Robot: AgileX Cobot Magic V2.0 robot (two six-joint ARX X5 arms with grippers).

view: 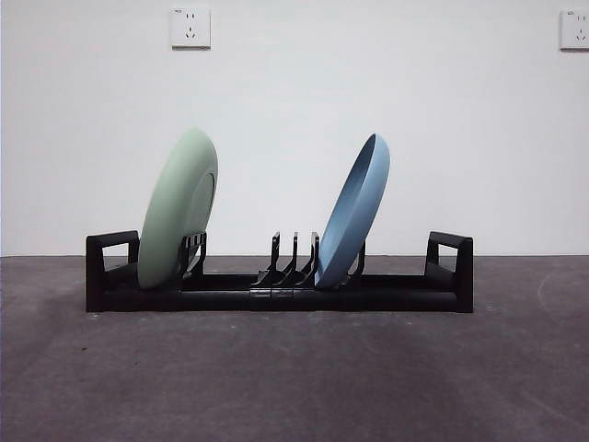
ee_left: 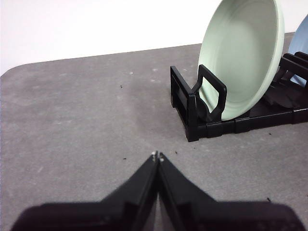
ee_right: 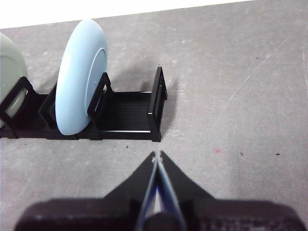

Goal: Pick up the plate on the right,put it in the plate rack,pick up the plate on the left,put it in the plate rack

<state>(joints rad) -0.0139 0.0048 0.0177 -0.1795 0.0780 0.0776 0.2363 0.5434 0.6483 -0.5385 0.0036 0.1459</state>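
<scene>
The long black plate rack (view: pixel 276 293) stands across the middle of the table. A pale green plate (view: pixel 178 210) leans upright in its left end, and a light blue plate (view: pixel 354 210) leans upright right of the middle. In the left wrist view the green plate (ee_left: pixel 243 55) sits in the rack's near end (ee_left: pixel 192 103), and my left gripper (ee_left: pixel 158 156) is shut and empty over bare table, well short of the rack. In the right wrist view the blue plate (ee_right: pixel 81 79) stands in the rack (ee_right: pixel 130 115), with my right gripper (ee_right: pixel 157 155) shut and empty just off the rack's end.
The table top (view: pixel 294 378) is dark grey and speckled, backed by a white wall with two sockets (view: pixel 190 28). Neither arm shows in the front view. A few upright prongs (view: pixel 294 258) stand free between the two plates.
</scene>
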